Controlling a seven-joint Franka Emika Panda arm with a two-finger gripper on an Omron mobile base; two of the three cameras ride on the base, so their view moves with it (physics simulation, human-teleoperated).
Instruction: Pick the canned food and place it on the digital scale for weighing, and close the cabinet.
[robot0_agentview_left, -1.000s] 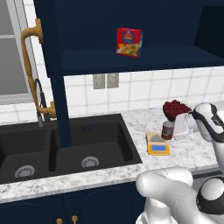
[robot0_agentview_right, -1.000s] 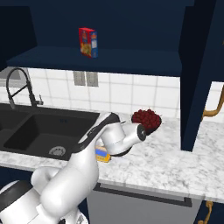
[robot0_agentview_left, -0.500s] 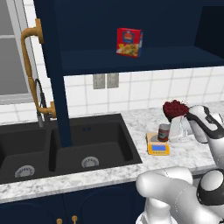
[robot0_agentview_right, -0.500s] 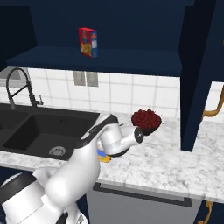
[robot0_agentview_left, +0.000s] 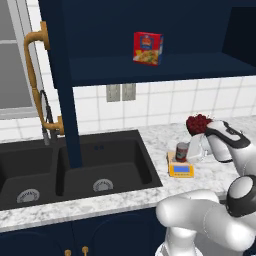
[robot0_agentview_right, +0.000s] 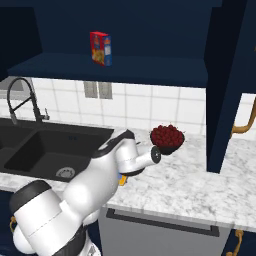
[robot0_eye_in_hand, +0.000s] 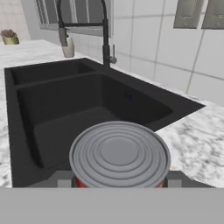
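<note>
The canned food (robot0_agentview_left: 181, 151), red-labelled with a ribbed silvery top (robot0_eye_in_hand: 119, 154), stands upright over the grey platform of the yellow digital scale (robot0_agentview_left: 181, 170). My gripper (robot0_agentview_left: 187, 152) reaches it from the right at can height and is shut on it, though the fingertips are hidden. A yellow corner of the scale (robot0_agentview_right: 122, 180) peeks from behind my arm. The navy wall cabinet (robot0_agentview_left: 150, 30) is open: its left door (robot0_agentview_left: 60, 75) swings out over the sink with a brass handle (robot0_agentview_left: 37, 75), and its right door (robot0_agentview_right: 232, 85) also stands open.
A red-and-yellow box (robot0_agentview_left: 148, 48) sits on the cabinet shelf. A dark bowl of red fruit (robot0_agentview_left: 198, 123) stands just behind my hand. The black double sink (robot0_agentview_left: 75, 165) and faucet (robot0_agentview_left: 47, 115) lie left of the scale. Marble counter (robot0_agentview_right: 200, 185) stretches right.
My hand has carried the can a little to the left, from beside the fruit bowl to right over the scale's platform. The cabinet doors have not moved.
</note>
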